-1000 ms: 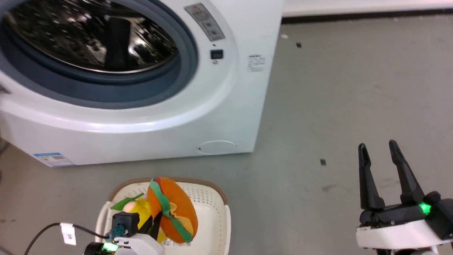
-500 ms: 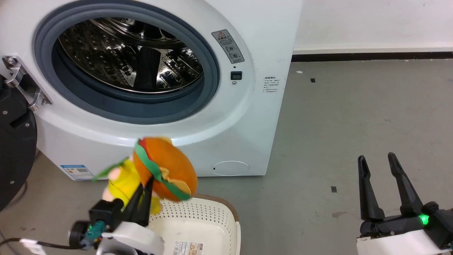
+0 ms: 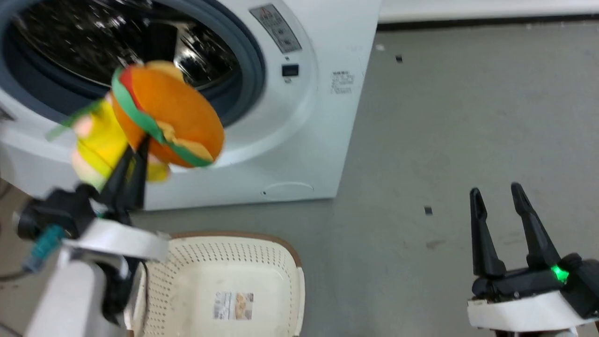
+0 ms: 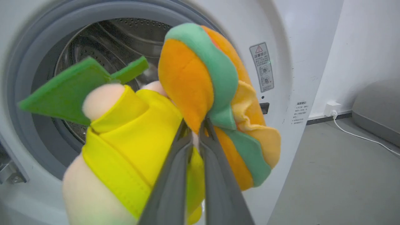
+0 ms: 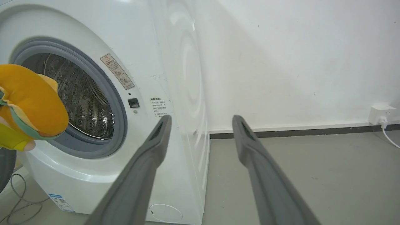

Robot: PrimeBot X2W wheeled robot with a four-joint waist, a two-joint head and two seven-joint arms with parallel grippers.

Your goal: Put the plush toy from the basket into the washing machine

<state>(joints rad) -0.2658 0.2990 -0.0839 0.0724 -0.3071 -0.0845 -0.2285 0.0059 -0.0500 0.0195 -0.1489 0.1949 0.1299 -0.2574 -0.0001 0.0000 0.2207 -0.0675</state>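
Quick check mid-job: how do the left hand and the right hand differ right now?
The left hand is shut, pinching the plush toy; the right hand is open and holds nothing. The left hand is raised in front of the port of the washing machine; the right hand sits low over the floor, to the machine's right. Both have two long dark fingers.
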